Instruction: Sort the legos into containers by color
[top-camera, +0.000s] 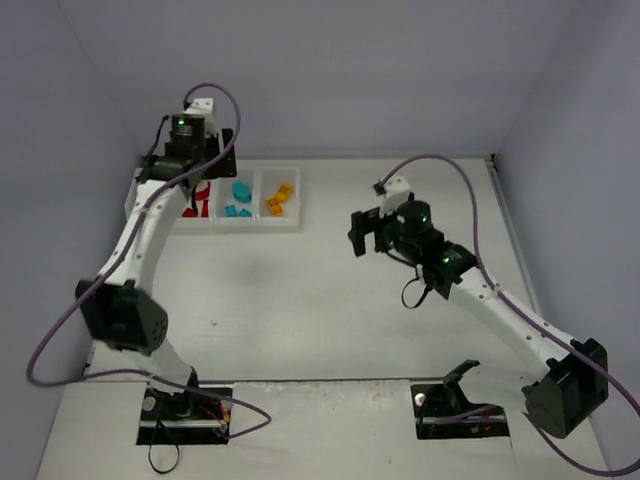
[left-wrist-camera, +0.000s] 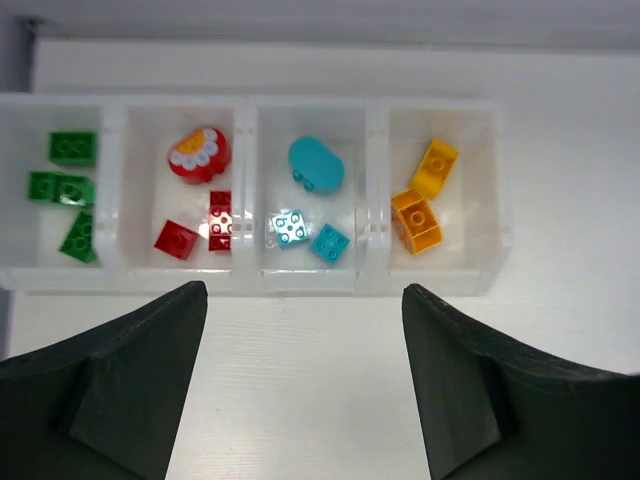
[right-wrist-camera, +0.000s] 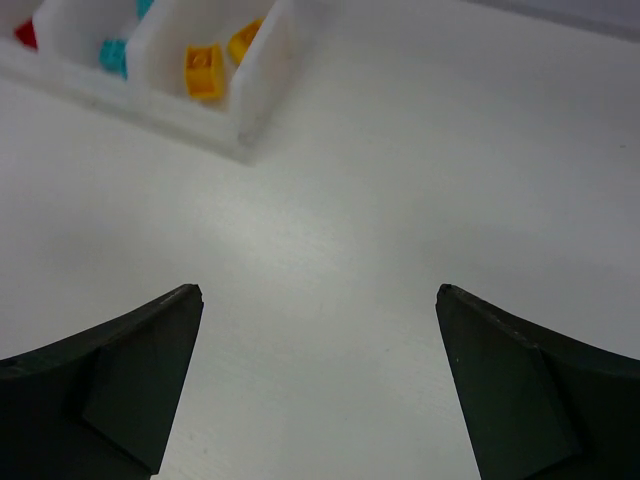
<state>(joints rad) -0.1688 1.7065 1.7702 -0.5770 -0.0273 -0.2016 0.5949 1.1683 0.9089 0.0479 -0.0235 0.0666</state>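
While over tray (top-camera: 297, 208), L arm (top-camera: 150, 235) across green compt (left-wrist-camera: 30, 215)

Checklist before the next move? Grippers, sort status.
1. Left gripper open, nothing held: ok.
2. Right gripper open, nothing held: ok.
3. Translucent white four-compartment plastic tray, one colour per compartment (green bricks, red bricks, cyan bricks, yellow-orange bricks): ok.
4. Stray bricks on white table: none visible; beneath the arms cannot tell.
5. Right gripper apart from tray: ok.
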